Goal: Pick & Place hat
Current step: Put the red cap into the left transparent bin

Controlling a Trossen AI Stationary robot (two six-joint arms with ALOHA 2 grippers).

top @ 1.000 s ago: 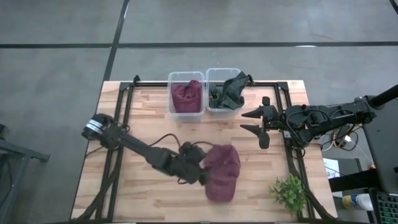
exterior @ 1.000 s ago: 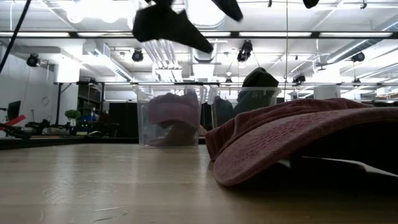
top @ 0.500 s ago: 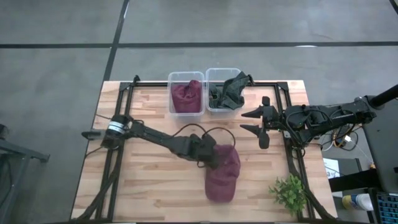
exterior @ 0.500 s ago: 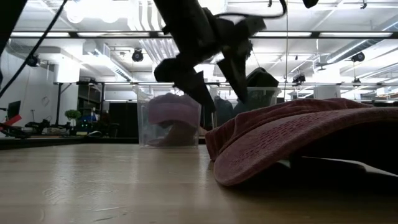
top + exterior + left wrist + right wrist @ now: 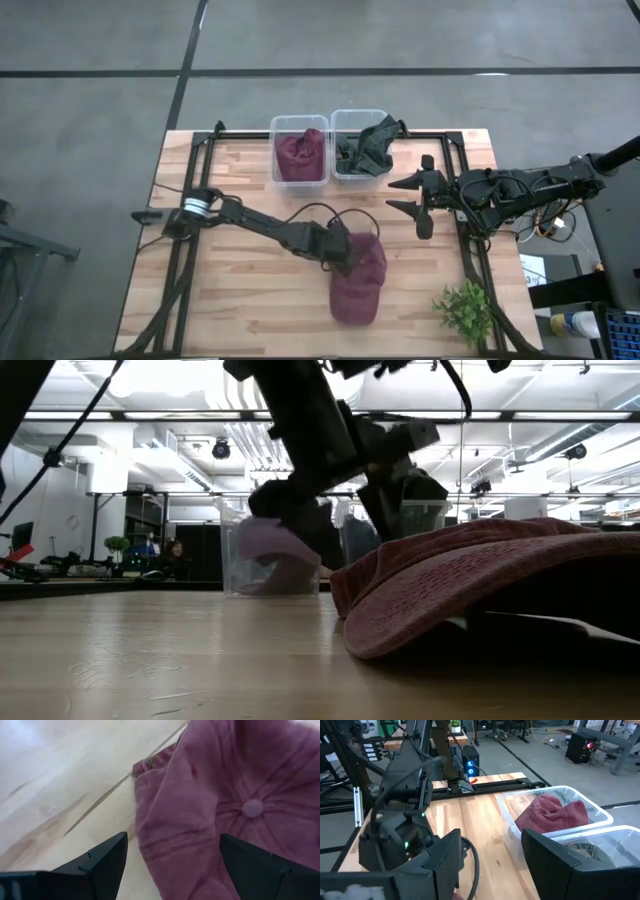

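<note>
1. Wooden worktop [image 5: 230, 290] carries all items; we see two clear bins at its far edge.
2. We find the maroon hat [image 5: 358, 280] lying flat on the worktop, near the front centre.
3. We see the left pincer [image 5: 343, 256] at the hat's edge, fingers [image 5: 102, 862] apart on either side of the fabric.
4. We see the right pincer [image 5: 405, 194] with fingers apart, hovering right of the bins.
5. A small plant [image 5: 464, 310] sits at the front right corner.

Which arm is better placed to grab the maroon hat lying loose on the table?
The left. The left gripper is open, right at the crown of the maroon hat, with its fingers straddling the fabric. The right gripper hangs open off toward the bins, away from the hat.
</note>
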